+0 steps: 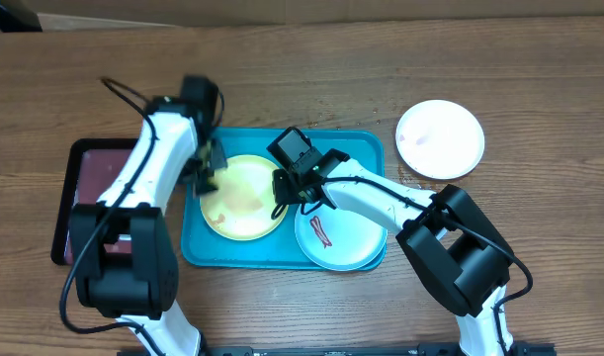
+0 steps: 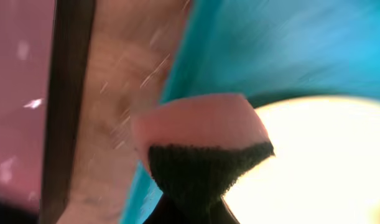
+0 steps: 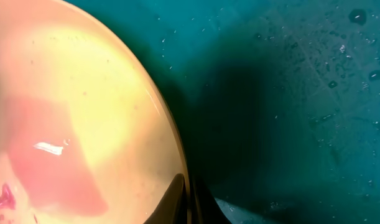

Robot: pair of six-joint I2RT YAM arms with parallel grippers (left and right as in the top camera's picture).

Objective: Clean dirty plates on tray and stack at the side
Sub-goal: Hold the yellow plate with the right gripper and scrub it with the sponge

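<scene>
The turquoise tray (image 1: 366,148) holds the yellow-green plate (image 1: 244,198) and the pale mint plate (image 1: 349,242), which has a reddish streak. The white plate (image 1: 440,138) lies on the table to the right of the tray. My left gripper (image 1: 208,170) is shut on a pink sponge with a dark scrub face (image 2: 199,134), at the yellow-green plate's left edge (image 2: 320,162). My right gripper (image 1: 287,185) pinches that plate's right rim; in the right wrist view its fingers (image 3: 188,196) close on the rim of the plate (image 3: 71,112) over the tray (image 3: 289,93).
A dark maroon tray with a black rim (image 1: 84,183) lies left of the turquoise tray, also in the left wrist view (image 2: 18,93). A strip of wooden table (image 2: 121,93) separates the two trays. The table's far side is bare wood (image 1: 311,69).
</scene>
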